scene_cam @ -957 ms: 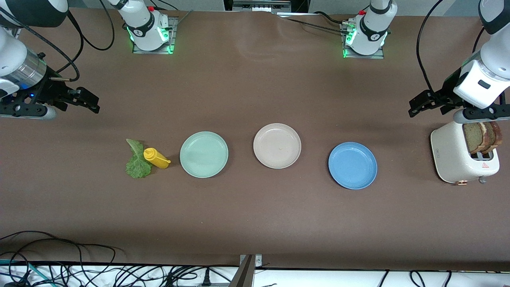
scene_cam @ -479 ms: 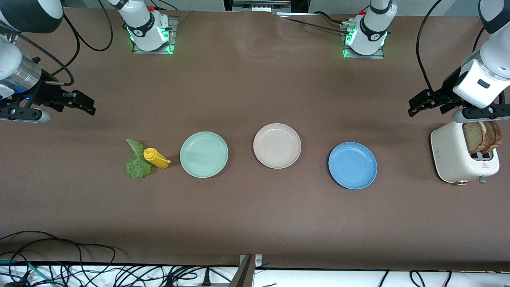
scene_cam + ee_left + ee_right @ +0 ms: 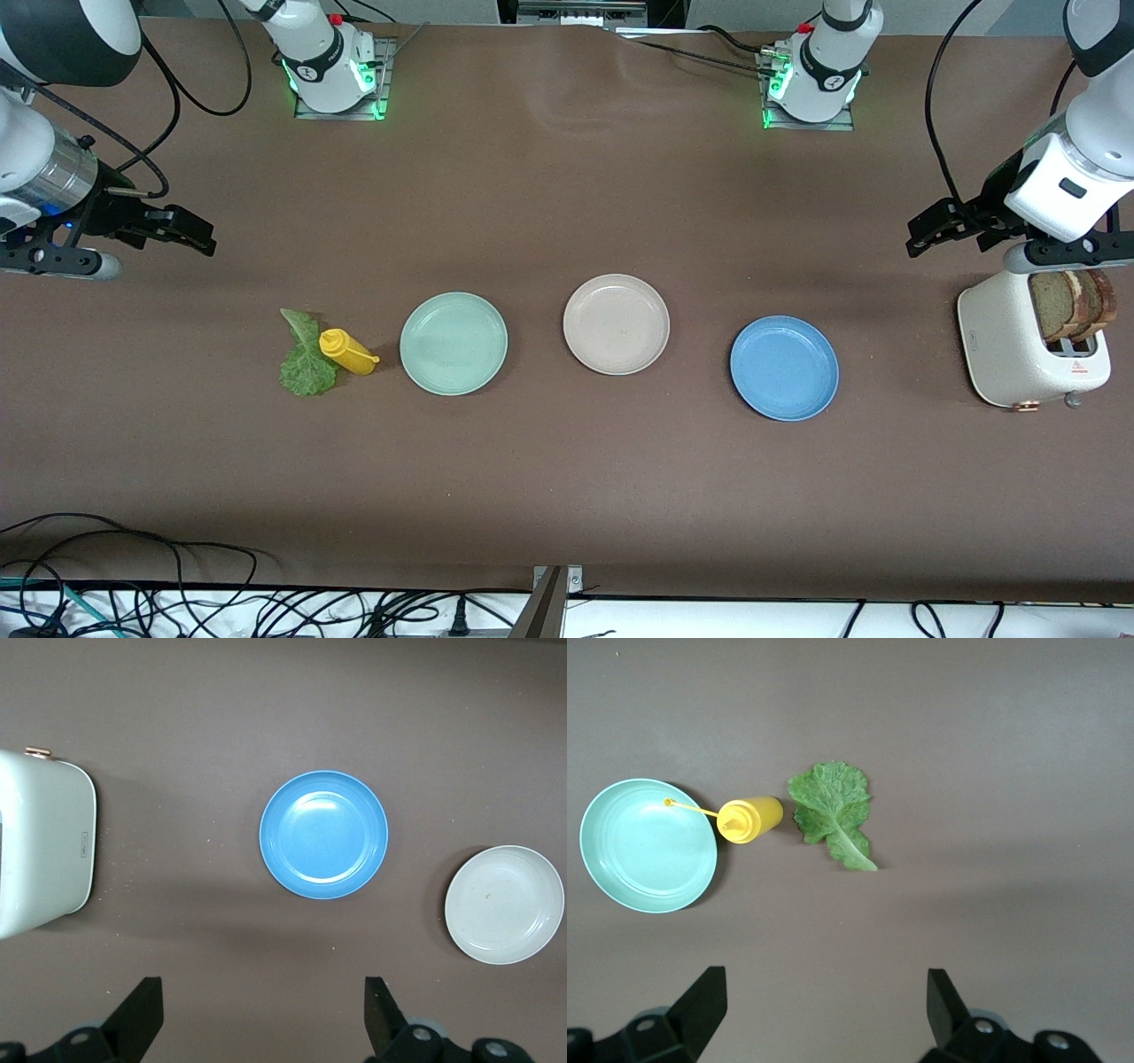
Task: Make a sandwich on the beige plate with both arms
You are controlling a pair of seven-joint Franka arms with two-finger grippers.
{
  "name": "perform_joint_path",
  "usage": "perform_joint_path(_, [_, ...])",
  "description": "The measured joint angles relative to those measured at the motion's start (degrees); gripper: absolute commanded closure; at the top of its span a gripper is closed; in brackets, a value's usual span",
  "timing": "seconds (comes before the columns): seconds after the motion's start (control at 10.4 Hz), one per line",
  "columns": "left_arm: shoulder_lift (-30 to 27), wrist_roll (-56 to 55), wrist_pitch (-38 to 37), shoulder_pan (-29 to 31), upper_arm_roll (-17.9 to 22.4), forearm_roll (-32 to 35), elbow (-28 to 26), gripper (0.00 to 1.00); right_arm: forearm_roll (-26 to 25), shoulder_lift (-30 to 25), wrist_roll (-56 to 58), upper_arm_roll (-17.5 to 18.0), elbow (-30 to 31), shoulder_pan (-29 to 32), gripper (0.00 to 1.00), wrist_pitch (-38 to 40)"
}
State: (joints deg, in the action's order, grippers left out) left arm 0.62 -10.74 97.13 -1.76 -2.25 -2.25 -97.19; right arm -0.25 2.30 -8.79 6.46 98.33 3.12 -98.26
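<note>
Left gripper point(image 3: 930, 235): up in the air over bare table at the left arm's end, just beside the toaster point(image 3: 1010, 346). Fingers point(image 3: 142, 1014) spread wide in the left wrist view, nothing between them.

Right gripper point(image 3: 190, 232): in the air over bare table at the right arm's end. Fingers point(image 3: 704, 997) spread wide in the right wrist view, nothing held.

Bread slices point(image 3: 1067, 306): two brown slices standing upright in the toaster's slots, tops sticking out. Toaster is white and sits at the left arm's end of the table.

Blue plate point(image 3: 784, 368): on the table between the toaster and the beige plate point(image 3: 616, 323), a little nearer the front camera than the beige one. Nothing on it.

Beige plate: middle of the row of three plates, apart from both neighbours. Nothing on it but a tiny speck. Also seen at the edge of the left wrist view point(image 3: 505, 904).

Mint-green plate point(image 3: 454, 343): toward the right arm's end from the beige plate. Nothing on it.

Yellow squeeze bottle point(image 3: 347, 351): lying on its side just beside the mint-green plate, nozzle pointing toward that plate; in the right wrist view the thin nozzle tip reaches over the plate's rim.

Lettuce leaf point(image 3: 306, 359): flat on the table, touching or just beside the bottle's base, on the side away from the plates.
</note>
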Motion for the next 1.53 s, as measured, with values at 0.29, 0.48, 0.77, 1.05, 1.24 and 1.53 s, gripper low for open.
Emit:
perform_joint_path(0.29, [0.16, 0.00, -1.92, 0.36, 0.27, 3.84, 0.01, 0.00, 0.00, 0.08, 0.00, 0.01, 0.00, 0.00, 0.00, 1.35])
perform_joint_path(0.48, [0.16, 0.16, -2.27, 0.30, 0.20, 4.32, 0.01, 0.00, 0.00, 0.26, 0.00, 0.01, 0.00, 0.00, 0.00, 1.46])
perform_joint_path(0.77, [0.78, 2.39, -2.57, 0.44, 0.52, 6.65, 0.01, 0.00, 0.00, 0.53, -0.01, 0.00, 0.00, 0.00, 0.00, 1.46])
perform_joint_path(1.05, [2.55, 7.91, -2.54, 4.50, 0.97, 7.96, -0.01, 0.00, 0.00, 0.66, 0.88, -0.01, 0.00, 0.01, 0.00, 1.47])
perform_joint_path(1.24, [5.60, 12.81, -1.56, 7.89, 1.28, 10.58, 0.04, 0.00, 0.00, 0.98, 1.02, -0.01, 0.00, 0.02, 0.00, 1.44])
perform_joint_path(1.53, [10.73, 16.11, 1.07, 10.37, 1.34, 11.69, 1.33, 0.07, 0.00, 1.06, 2.05, -0.20, 0.00, 0.05, 0.00, 1.48])
